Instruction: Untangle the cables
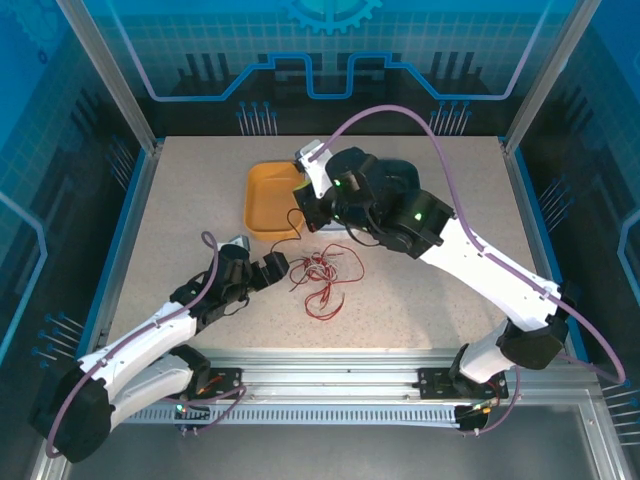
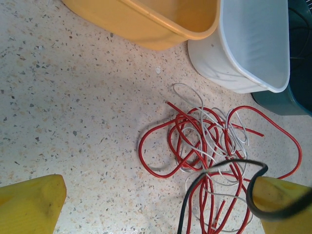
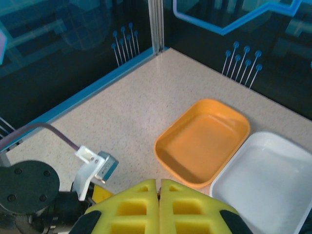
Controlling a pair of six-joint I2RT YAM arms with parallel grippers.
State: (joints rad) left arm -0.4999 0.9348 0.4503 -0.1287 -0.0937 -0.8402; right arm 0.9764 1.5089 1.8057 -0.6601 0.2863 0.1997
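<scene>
Three containers on the speckled worktop (image 1: 180,230)
An orange tray (image 1: 268,195) sits near the far edge, about midway along it; a white tray (image 3: 263,180) lies just beside it on the right, and a dark teal bin (image 2: 295,73) beyond that.

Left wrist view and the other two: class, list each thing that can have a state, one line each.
Red thin cables: tangled in a heap.
Pale whitish thin wire: woven through the red loops.
Black thin cable: crossing over the tangle.
Orange plastic tray: empty.
White plastic tray: empty.
Left gripper: jaws open.
Right gripper: jaws shut.
</scene>
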